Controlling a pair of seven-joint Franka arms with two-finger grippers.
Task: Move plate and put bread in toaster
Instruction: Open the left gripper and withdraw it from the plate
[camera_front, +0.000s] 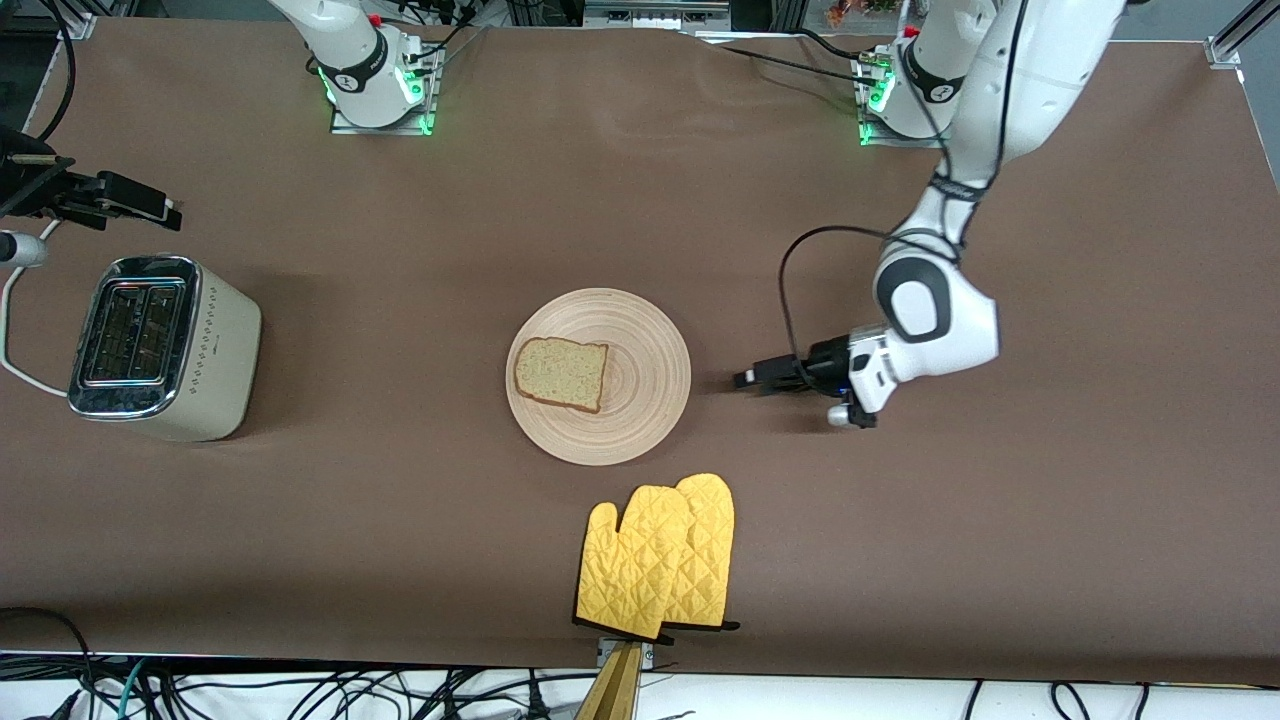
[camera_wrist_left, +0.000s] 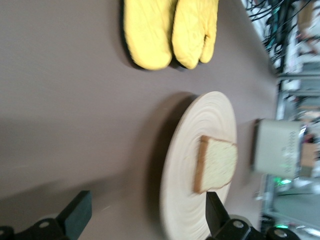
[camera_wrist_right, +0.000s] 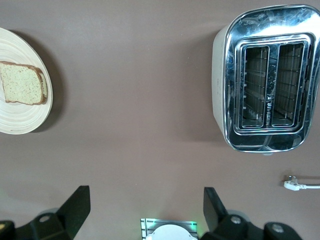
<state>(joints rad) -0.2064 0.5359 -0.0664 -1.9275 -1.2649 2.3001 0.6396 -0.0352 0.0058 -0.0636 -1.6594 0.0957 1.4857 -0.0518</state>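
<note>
The bread lies flat on the plate, on the part of it toward the right arm's end of the table, with its crusted long edge running roughly along the table's length. The plate sits mid-table, the yellow oven mitts nearer the front camera than it. The toaster stands well apart at the right arm's end, slots empty and turned upward.

The left gripper is held low just beside the plate's rim on the left arm's side — fingers spread wide, nothing between them, pointing at the plate. The right gripper is parked above the table near the toaster, also spread and empty; that arm waits.

The slice is judged nearer the left gripper, yet the toaster lies by the right arm — a reach across the plate is implied.
</note>
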